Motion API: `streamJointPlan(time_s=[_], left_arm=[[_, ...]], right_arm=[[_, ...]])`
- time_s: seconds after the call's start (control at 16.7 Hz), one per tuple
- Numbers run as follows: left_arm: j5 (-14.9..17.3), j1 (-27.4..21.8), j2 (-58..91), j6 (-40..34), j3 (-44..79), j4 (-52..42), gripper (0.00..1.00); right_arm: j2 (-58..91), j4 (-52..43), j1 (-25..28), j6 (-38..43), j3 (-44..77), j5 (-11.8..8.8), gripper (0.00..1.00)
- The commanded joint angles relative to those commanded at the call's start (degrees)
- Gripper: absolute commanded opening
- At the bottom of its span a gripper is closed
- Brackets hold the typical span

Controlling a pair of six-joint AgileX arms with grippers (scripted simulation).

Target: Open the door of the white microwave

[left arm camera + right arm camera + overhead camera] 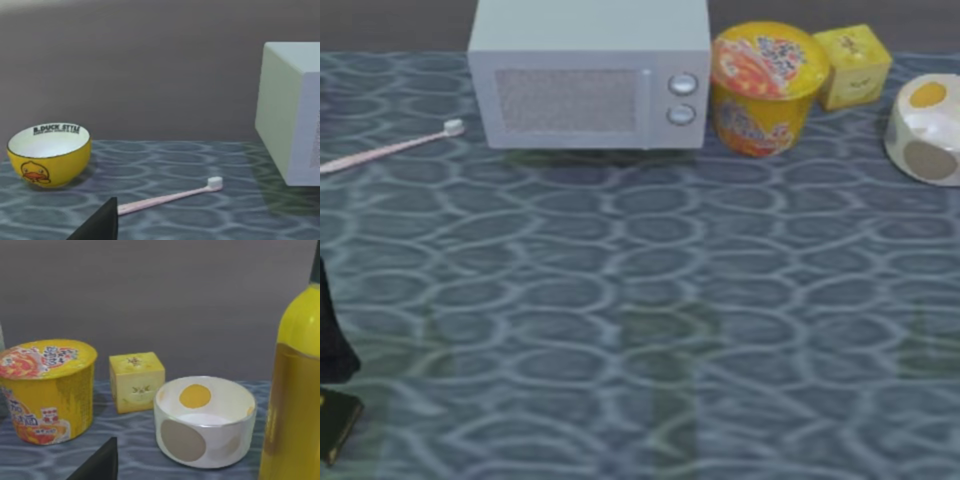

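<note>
The white microwave (590,75) stands at the back of the table, left of centre, and its side shows in the left wrist view (290,110). Its door (565,100), white with a grey mesh window, lies flat and closed against the front, beside two silver knobs (683,98). My left arm (332,350) sits at the table's left edge near the front, far from the microwave. Only a dark part of my left gripper (100,225) shows. A similar dark part of my right gripper (100,465) shows in the right wrist view; that arm is outside the top view.
A pink toothbrush (390,148) lies left of the microwave, with a yellow duck bowl (49,155) beyond it. Right of the microwave stand a yellow noodle cup (765,85), a yellow cube (853,65) and a white spotted container (928,125). A yellow bottle (295,390) stands close to the right wrist camera.
</note>
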Motion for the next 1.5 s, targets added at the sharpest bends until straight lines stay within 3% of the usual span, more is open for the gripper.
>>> streamJointPlan(time_s=[0.3,0.6,1.5], left_arm=[[-0.57,-1.17,3.45,-0.82,3.11,-2.63,1.0],[-3.18,-6.27,21.04,-5.07,19.9,-13.75,1.0],[-13.71,-28.97,107.81,-26.84,116.32,-55.85,1.0]], right_arm=[[0.0,0.0,0.0,0.0,0.0,0.0,1.0],[0.0,0.0,0.0,0.0,0.0,0.0,1.0],[0.0,0.0,0.0,0.0,0.0,0.0,1.0]])
